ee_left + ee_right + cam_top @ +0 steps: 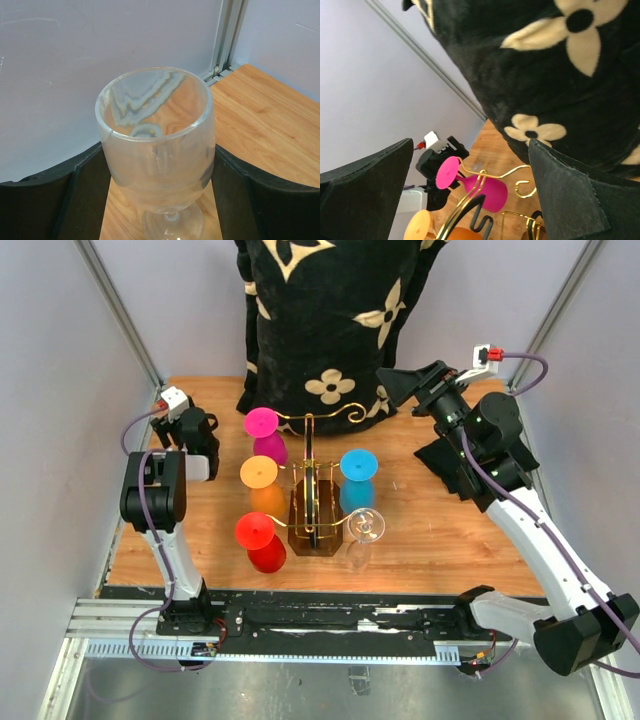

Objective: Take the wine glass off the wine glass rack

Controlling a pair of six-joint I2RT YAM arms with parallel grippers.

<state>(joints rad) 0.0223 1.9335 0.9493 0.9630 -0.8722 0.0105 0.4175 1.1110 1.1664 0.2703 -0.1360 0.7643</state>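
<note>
Showing clear wine glass (156, 131) pinched in left gripper (157, 152), apart from wine glass rack (312, 502); right gripper (471, 144) spread wide near flowered cushion (330, 310).

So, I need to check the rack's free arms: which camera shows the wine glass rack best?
Top external: the whole wine glass rack, base included. Right wrist catches only its upper gold scrolls; left wrist shows none of it.

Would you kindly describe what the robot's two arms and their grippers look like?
The left arm and right arm have white links, black joints and purple cables. A white-and-red connector sits near each wrist. The left gripper and right gripper have broad black fingers.
</note>
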